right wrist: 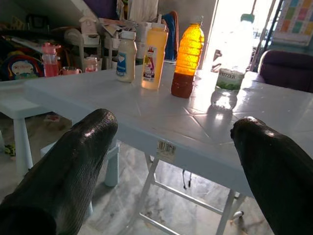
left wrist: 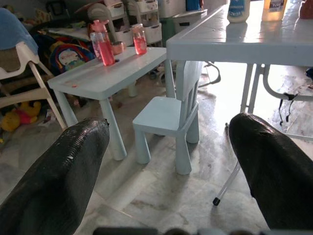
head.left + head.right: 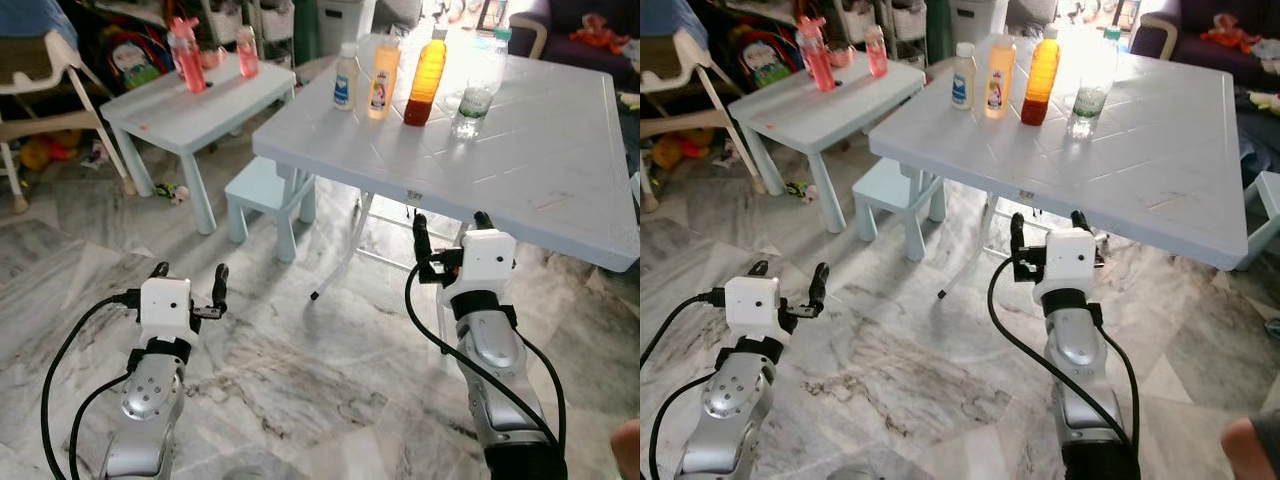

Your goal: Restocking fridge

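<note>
Four bottles stand in a row at the far side of the large white table [image 3: 520, 150]: a small white bottle [image 3: 345, 77], a pale yellow bottle [image 3: 382, 79], an orange bottle [image 3: 426, 80] and a clear water bottle [image 3: 478, 90]. My right gripper [image 3: 450, 235] is open, held just before the table's near edge, above the tabletop level. The bottles lie well beyond it, seen over its fingers [image 1: 78, 161] in the right wrist view. My left gripper [image 3: 189, 285] is open too, high over the marble floor, away from the table.
A low pale-blue kids' table [image 3: 195, 105] with two pink bottles [image 3: 186, 57] stands at the back left. A small blue chair [image 3: 268, 195] sits between both tables. A white high chair [image 3: 40, 80] and toys are at far left, a dark sofa [image 3: 580, 35] at back right.
</note>
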You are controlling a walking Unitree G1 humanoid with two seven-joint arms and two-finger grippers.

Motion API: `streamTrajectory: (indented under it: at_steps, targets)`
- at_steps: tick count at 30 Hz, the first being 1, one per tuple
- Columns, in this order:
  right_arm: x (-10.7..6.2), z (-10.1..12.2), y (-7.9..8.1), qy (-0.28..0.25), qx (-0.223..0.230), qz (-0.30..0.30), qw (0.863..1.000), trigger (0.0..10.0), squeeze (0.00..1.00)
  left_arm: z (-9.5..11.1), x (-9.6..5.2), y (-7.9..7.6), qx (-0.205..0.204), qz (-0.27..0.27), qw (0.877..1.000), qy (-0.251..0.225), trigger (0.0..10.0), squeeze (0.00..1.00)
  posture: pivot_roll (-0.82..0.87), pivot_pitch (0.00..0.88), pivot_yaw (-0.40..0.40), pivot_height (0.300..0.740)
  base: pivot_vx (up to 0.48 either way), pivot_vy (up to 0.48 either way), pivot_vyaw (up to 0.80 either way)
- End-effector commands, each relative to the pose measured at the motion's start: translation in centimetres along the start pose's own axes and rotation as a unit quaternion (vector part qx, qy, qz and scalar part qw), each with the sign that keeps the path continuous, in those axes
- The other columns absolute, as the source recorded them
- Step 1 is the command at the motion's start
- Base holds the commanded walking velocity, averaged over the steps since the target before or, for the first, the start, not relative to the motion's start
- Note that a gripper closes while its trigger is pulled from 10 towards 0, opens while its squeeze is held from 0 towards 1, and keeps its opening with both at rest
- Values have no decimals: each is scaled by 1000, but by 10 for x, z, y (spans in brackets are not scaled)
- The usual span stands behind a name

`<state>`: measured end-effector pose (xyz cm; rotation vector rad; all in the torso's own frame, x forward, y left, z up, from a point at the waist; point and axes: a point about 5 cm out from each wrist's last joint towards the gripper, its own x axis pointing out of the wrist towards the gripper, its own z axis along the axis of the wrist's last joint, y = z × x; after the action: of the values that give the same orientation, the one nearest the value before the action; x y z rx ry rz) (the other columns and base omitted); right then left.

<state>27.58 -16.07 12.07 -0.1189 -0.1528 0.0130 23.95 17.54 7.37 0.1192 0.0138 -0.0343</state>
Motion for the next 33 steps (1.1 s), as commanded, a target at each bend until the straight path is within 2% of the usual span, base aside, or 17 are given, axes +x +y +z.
streamTrajectory:
  at_steps: [1,4,9,17,22,28,33]
  targets:
    - [1,3,0,-7,1,3,1000,10000,0,0,-1,-1,-2,-3,1000,0,10000,0,40,32,24,740,480,0,0]
    - [2,4,0,-9,1,3,1000,10000,0,1,0,-2,-2,-5,1000,-2,10000,0,39,32,24,740,480,0,0]
    - [14,14,-4,-27,-6,-18,999,10000,0,11,10,-10,8,-35,999,-18,10000,0,29,77,30,740,480,0,-723]
    - [13,17,-3,-31,-9,-12,999,10000,0,15,10,-10,5,-32,999,-25,10000,0,20,103,27,740,480,0,-78]
    - [12,20,4,-38,-15,6,999,10000,0,17,9,-16,-1,-37,999,-26,10000,0,23,124,21,740,480,0,0]
    - [11,18,2,-36,-31,15,999,10000,0,17,7,-11,-1,-31,999,-23,10000,0,28,121,15,740,480,0,0]
    - [13,18,2,-35,-33,14,999,10000,0,19,8,-6,3,-27,999,-23,10000,0,28,123,18,740,480,0,569]
